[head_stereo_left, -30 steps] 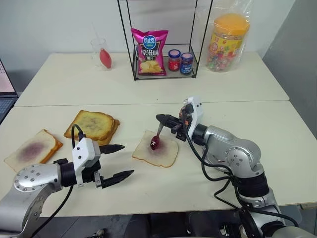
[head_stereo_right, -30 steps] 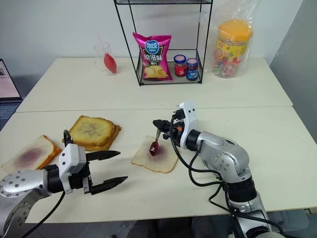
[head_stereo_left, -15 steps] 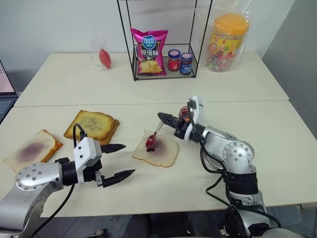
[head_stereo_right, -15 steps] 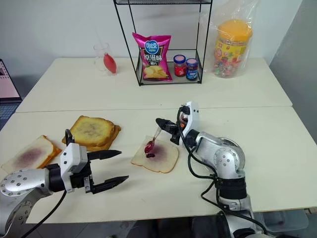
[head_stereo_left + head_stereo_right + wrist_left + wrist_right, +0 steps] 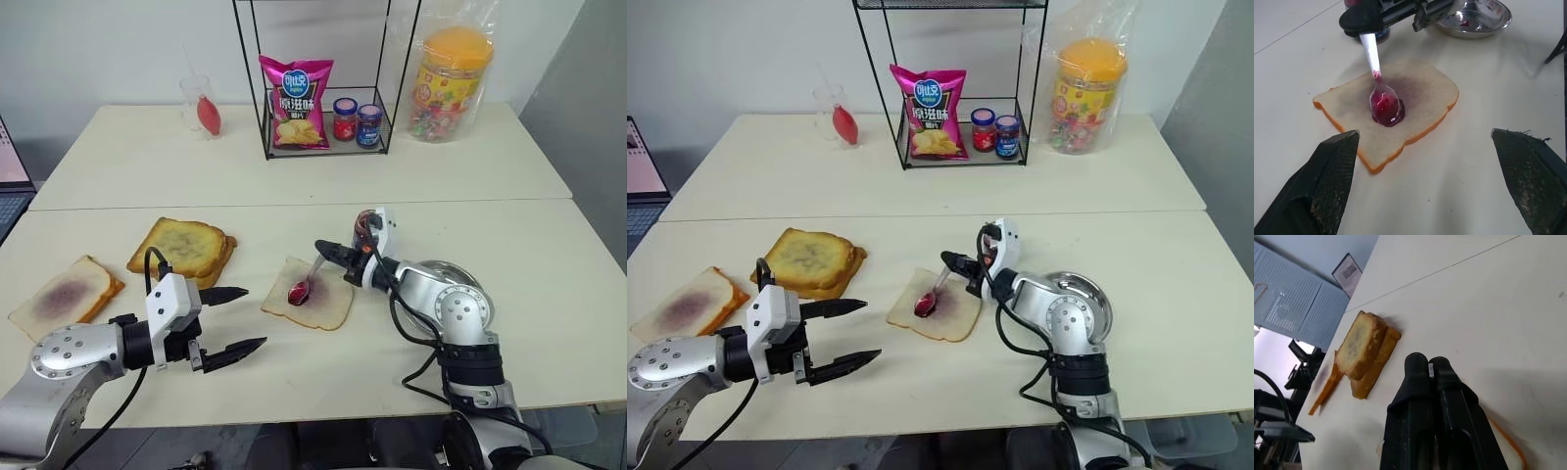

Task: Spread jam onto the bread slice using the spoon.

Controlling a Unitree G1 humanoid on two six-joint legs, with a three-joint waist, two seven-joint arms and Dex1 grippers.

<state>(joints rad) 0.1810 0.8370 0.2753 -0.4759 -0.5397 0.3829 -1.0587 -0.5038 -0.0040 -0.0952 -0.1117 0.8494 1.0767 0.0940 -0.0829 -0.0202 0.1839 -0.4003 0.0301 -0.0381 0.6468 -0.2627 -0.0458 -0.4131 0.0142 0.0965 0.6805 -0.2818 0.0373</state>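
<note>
Left eye view, items listed from your near edge outward. Item one: left gripper (image 5: 233, 318), fingers spread wide and empty, hanging over bare table (image 5: 323, 362) just short of the bread. Item two: bread slice (image 5: 308, 293), lying flat on the near table at the centre, with a purple-red stain in its middle. Item three: spoon (image 5: 305, 282), its bowl loaded with glossy red jam (image 5: 1385, 107) and resting on that stain, handle slanting up and away. Item four: right gripper (image 5: 328, 250), fingers pressed together on the spoon's handle. Item five: jam jar (image 5: 365, 224) and a metal dish (image 5: 1475, 18), just behind that gripper. Item six: toasted slices (image 5: 183, 247), off to your left. Item seven: wire rack (image 5: 323, 83) on the far table, holding a crisp packet (image 5: 295, 100) and two small jars (image 5: 356, 121).
</note>
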